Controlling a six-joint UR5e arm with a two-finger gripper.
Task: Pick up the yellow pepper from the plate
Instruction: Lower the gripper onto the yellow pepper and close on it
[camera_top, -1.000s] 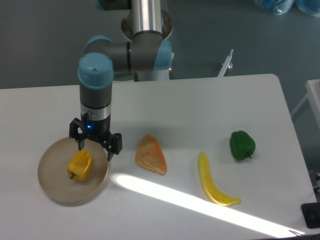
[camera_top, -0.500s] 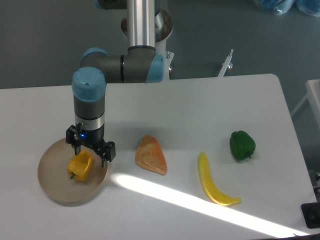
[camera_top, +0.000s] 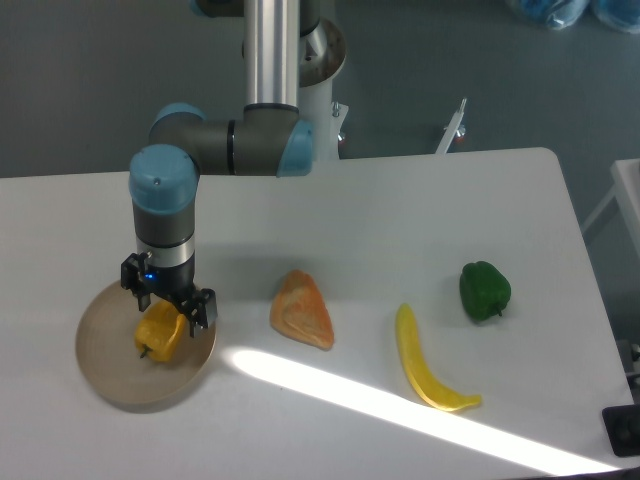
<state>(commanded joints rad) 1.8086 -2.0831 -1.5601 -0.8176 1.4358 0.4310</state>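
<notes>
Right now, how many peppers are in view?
2. The yellow pepper lies on the plate at the left, under the open gripper. The green pepper sits on the table at the right. None look hidden.

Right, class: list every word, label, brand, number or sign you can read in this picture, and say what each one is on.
None: no readable text shows anywhere.
The arm and its pincer show only a small blue light, no lettering.
The yellow pepper, plate, green pepper and table are unmarked.
</notes>
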